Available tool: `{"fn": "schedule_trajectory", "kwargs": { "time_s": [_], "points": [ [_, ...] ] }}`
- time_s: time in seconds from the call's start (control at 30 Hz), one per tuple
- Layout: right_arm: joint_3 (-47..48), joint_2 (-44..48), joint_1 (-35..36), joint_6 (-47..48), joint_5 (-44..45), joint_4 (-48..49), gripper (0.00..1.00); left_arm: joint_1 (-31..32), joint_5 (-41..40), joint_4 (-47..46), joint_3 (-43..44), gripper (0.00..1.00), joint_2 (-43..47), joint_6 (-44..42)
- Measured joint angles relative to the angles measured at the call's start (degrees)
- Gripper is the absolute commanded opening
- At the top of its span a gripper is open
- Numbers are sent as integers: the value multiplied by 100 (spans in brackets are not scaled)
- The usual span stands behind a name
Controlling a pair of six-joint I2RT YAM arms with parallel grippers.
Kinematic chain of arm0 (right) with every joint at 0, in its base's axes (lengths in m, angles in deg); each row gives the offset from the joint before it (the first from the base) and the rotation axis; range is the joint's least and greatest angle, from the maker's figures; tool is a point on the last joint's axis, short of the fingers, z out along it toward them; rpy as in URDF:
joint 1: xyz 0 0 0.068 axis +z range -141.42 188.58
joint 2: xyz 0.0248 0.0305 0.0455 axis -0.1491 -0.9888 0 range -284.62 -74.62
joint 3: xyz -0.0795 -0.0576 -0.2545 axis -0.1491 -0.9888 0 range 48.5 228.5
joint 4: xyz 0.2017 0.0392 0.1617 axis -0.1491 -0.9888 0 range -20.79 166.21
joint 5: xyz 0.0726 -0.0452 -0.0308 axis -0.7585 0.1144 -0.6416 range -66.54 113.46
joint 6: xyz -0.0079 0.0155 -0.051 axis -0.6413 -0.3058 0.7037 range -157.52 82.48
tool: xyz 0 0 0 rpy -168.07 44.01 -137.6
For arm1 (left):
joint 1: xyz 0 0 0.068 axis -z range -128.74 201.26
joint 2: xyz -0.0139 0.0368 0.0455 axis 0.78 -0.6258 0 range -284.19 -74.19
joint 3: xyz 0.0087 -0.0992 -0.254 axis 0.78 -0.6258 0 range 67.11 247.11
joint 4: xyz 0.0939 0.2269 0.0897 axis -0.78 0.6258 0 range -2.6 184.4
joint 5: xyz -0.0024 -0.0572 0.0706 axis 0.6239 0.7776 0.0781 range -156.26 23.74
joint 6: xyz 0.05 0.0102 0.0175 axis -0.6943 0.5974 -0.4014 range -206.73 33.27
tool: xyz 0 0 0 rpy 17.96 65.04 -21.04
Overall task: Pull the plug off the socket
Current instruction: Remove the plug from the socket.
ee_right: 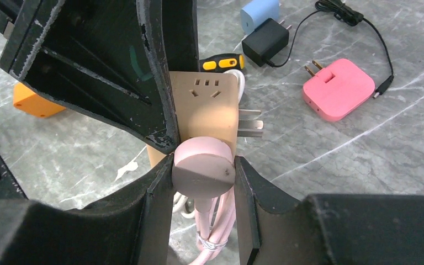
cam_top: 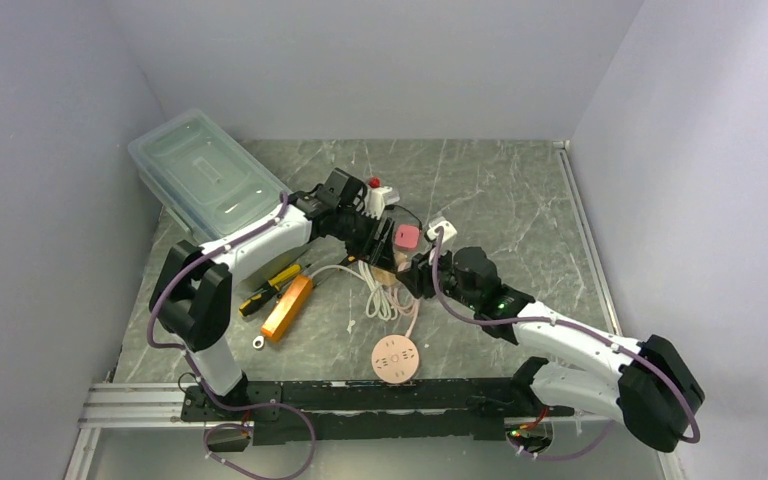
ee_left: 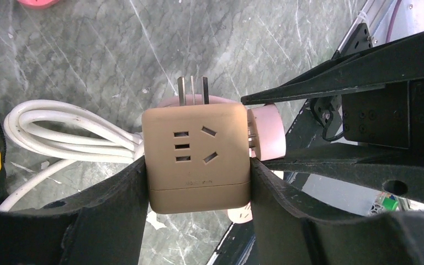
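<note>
Against tan plastic cube socket (ee_left: 197, 157): round pink plastic plug (ee_right: 203, 168), pinched by right tool (ee_right: 203, 178); left tool (ee_left: 197, 186) clamps socket. Best drawn straight along its pins, socket braced.

Both arms reach inward, left tool (ee_left: 197, 182) and right tool (ee_right: 203, 176) clamped close together.

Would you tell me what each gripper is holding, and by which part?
Left gripper clamps the tan socket cube by its two opposite sides; right gripper pinches the pink plug by its round head.
</note>
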Motion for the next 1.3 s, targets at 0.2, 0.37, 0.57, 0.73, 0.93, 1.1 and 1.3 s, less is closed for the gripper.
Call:
{"fn": "schedule_trajectory", "kwargs": {
  "time_s": [0.2,0.37,0.57,0.73,0.93,1.1,1.3],
  "points": [
    [-9,2,-190,-17,-391,-17,0,66,-151,31,26,0,2,0],
    [-9,26,463,245,643,-37,0,70,-199,203,55,0,7,-39],
    [-2,-26,1115,498,1720,-9,0,76,-195,363,55,0,28,-157],
    [-2,-9,935,404,1547,-13,0,76,-210,345,57,0,31,-155],
    [-59,96,271,96,428,-9,0,83,-256,216,63,0,31,-122],
    [-70,98,385,164,509,11,0,85,-256,240,63,0,31,-114],
    [-57,-2,1349,612,2041,96,0,22,-122,435,63,0,33,-160]
  ]
}}
